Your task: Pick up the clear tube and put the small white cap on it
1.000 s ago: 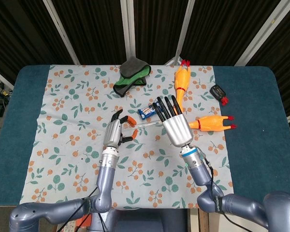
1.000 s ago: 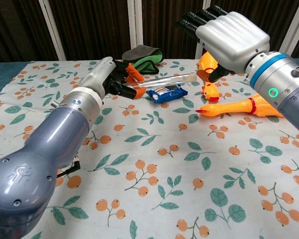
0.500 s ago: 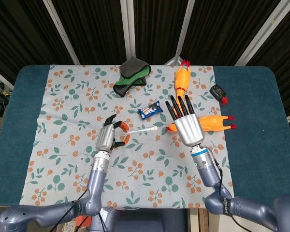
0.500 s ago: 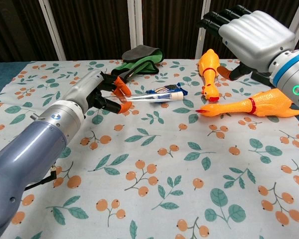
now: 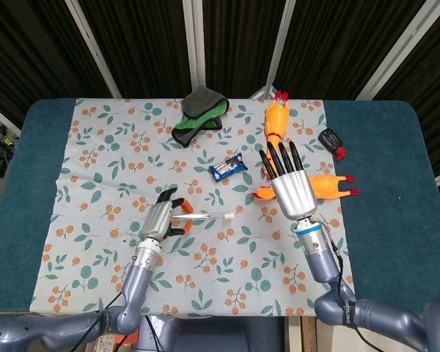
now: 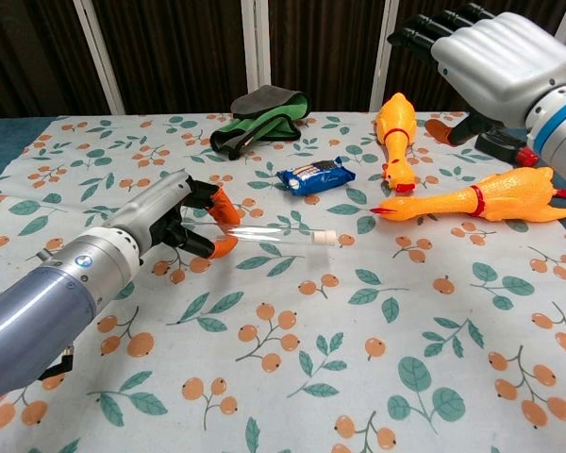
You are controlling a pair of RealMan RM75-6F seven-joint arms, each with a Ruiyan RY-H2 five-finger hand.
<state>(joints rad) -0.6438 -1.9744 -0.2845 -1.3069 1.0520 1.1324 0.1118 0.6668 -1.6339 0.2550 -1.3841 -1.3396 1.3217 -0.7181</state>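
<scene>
No legible text anywhere, blue snack packet (image 6: 316,176) carried white print too blurred to read, small black device (image 5: 328,137) near the table's far right edge showed no readable marking, tablecloth (image 5: 117,169) bore only fruit-and-leaf pattern

Clear tube (image 6: 264,233) (image 5: 205,215): a slender, transparent cylinder held roughly horizontal above the floral cloth, one end pinched by the left hand (image 6: 174,222) (image 5: 163,219) between orange-tipped fingers (image 6: 223,206), the other end pointing toward the robot's right. White cap (image 6: 325,239) (image 5: 228,215): a small, short, opaque white piece seated on the tube's free end, in line with its axis. In the head view the tube lies nearly level across the frame; in the chest view it slopes slightly downward toward the capped end.
</scene>
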